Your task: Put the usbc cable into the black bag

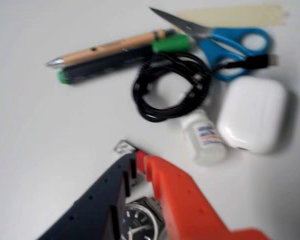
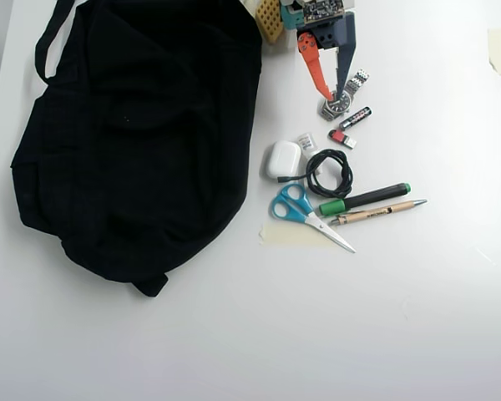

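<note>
1. While the gripper (image 2: 331,92) hovers nearly closed and empty over a wristwatch (image 2: 337,104), the coiled cable (image 1: 171,86) lies among clutter beside the black bag (image 2: 138,125).
2. The cable looks light and floppy; pinching its bare outer loop seems safest.

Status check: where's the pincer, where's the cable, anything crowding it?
Pincer empty, over the wristwatch. Usbc cable coiled on table, outside black bag. Small bottle, white case, scissors crowd it.
</note>
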Tool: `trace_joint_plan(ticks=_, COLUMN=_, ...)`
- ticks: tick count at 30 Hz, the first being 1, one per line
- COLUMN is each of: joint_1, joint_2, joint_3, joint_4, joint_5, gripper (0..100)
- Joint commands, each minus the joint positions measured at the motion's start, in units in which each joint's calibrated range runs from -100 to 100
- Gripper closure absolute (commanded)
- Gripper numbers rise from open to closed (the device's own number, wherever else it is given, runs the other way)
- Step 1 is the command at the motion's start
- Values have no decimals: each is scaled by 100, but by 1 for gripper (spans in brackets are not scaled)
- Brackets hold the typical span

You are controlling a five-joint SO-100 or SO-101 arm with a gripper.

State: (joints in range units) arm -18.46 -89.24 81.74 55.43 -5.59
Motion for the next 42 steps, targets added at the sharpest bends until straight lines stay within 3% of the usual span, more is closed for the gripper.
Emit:
trace_joint_plan(ticks=1, joint_1=-31, joint_2=1314, joint_3=-1121, joint_4=21, joint_5=-33, gripper=97)
trace_joint_plan(ticks=10, joint_1=-144, joint_2=4717, joint_3=-3565, joint_4=271, joint_5=-673, gripper=97)
trace_joint_plan(ticks=20, joint_1=-495, joint_2=7015, joint_3=-5685, joint_4=469, joint_5=-1586, gripper=97)
trace_joint_plan(ticks=24, joint_1=-585, joint_2=7613, joint_3=-6233, joint_4=512, joint_5=-2236, gripper=97)
trace_joint_plan(ticks=27, joint_1=-727, joint_2=8144, joint_3=-6934, joint_4=710, joint_5=-3248, gripper=97)
trace_joint_plan(ticks=34, joint_1=-764, joint_2=8227, joint_3=-7051, joint_4=615, joint_5=-4092, gripper=98)
trace_joint_plan(ticks=42, joint_1=-974, joint_2=8542, joint_3=-6593, joint_4=452, joint_5=-4365, gripper=97)
